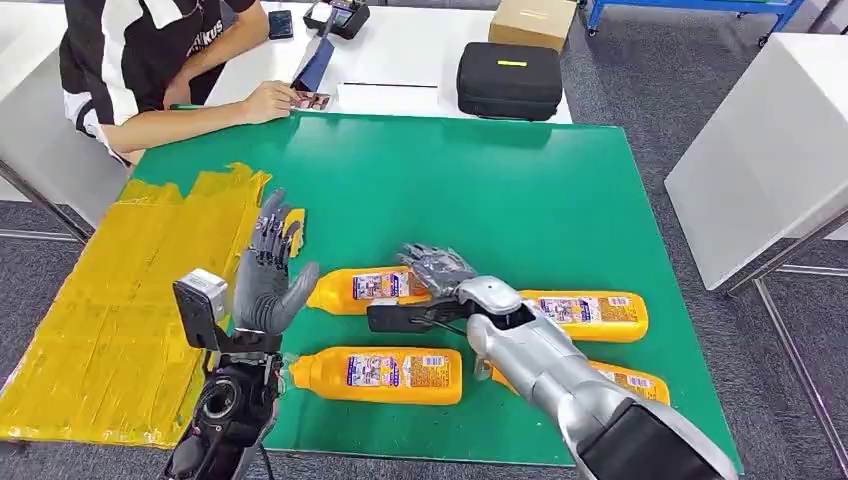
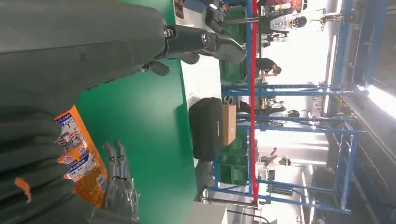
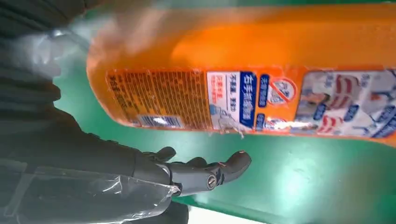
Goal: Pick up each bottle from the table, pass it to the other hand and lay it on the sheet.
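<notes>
Your right hand [image 1: 438,268] rests on the base of the orange bottle [image 1: 368,288] lying on the green desk [image 1: 560,190], fingers not yet visibly closed, while your left hand [image 1: 270,265] waits open and empty at nine o'clock beside the yellow sheet [image 1: 110,310], ready for the pass.

Left arm: raised from below at the left of the head view, forearm near vertical. Left hand [image 1: 268,270] is upright, palm toward the right, fingers extended and apart, thumb [image 1: 300,283] angled out; it holds nothing.

Right arm: silver forearm reaches in from the lower right, angled up and leftward. Right hand [image 1: 432,275] is lowered palm-down, fingers [image 1: 440,262] spread forward. In the right wrist view its thumb [image 3: 210,171] is extended, apart from the fingers.
</notes>
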